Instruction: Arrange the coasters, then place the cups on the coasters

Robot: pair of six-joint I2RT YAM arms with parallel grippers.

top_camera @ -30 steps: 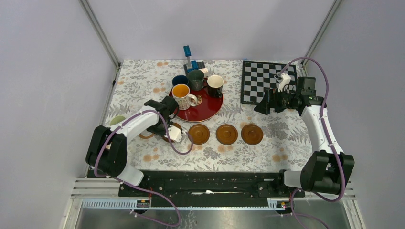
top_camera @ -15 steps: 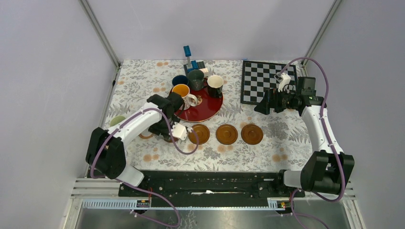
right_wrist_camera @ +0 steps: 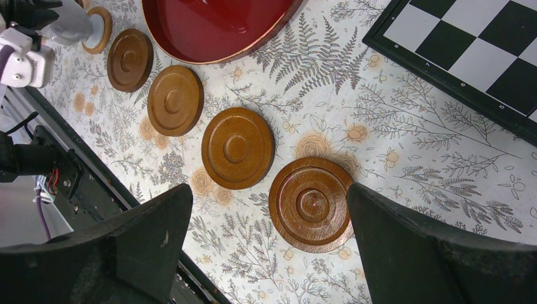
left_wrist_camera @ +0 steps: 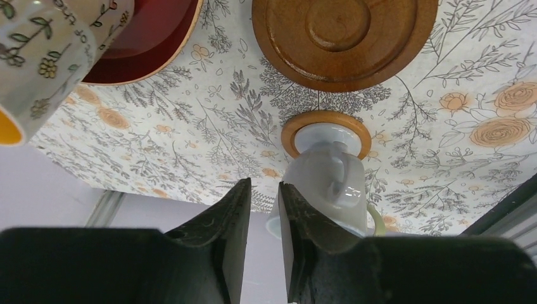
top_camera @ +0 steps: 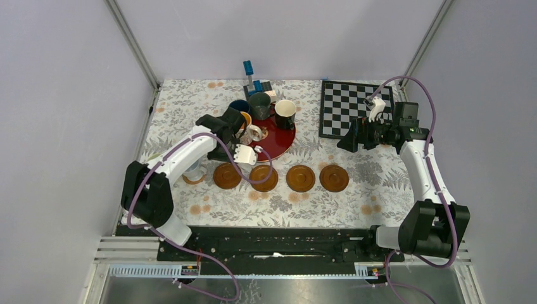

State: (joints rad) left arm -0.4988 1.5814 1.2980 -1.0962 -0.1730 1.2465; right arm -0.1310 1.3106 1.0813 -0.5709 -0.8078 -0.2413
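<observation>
Several brown coasters lie in a row. The leftmost, paler coaster carries a light blue cup, also seen from above. A pale green rim shows just behind it. The patterned cup, dark blue cup, grey-green cup and black cup stand on the red tray. My left gripper hangs near the tray's left edge, its jaws nearly together and empty. My right gripper hovers open above the rightmost coaster.
A chessboard lies at the back right. A blue upright object stands behind the tray. The table's near edge and black rail run just below the coaster row.
My left arm has risen off the left coasters and swung back toward the tray, uncovering the second coaster. The light blue cup stays on its coaster. The right arm has not moved.
</observation>
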